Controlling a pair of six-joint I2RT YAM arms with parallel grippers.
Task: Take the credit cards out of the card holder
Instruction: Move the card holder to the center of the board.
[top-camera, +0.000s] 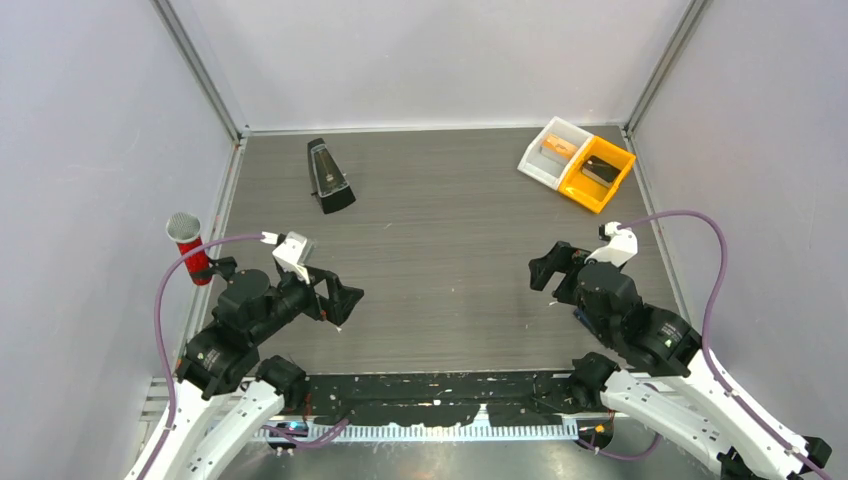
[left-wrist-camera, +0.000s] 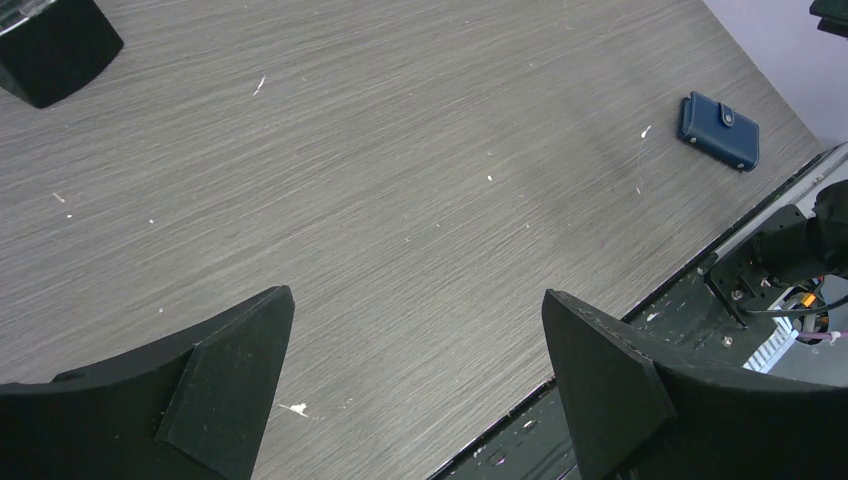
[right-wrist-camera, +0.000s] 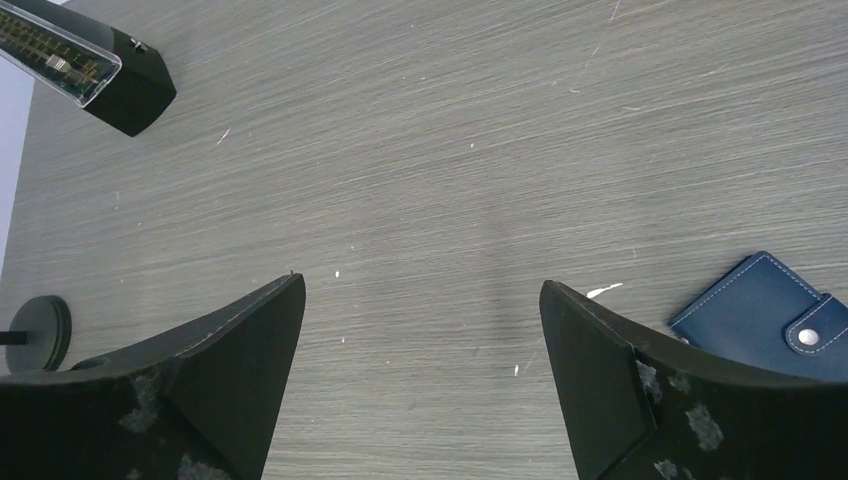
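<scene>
I see both pincers spread wide with nothing between their fingers. The left gripper (left-wrist-camera: 415, 300) hangs over bare table (left-wrist-camera: 400, 150), its two dark fingers (left-wrist-camera: 230, 380) well apart and touching nothing. The right gripper (right-wrist-camera: 420, 285) is spread the same way above the wood grain, and it too is empty.

The card holder (right-wrist-camera: 775, 315) lies flat on the table toward the near edge on the right side. It is folded closed with its snap tab fastened, so the credit cards are hidden from me. In the right wrist view it sits just beside the right-hand finger, which covers its lower corner. I cannot tell whether they touch. From above, the right arm hides most of it.

The black metronome (top-camera: 328, 177) stands far back on the left. A white bin (top-camera: 553, 152) and a yellow bin (top-camera: 598, 172) sit together in the far right corner.
</scene>
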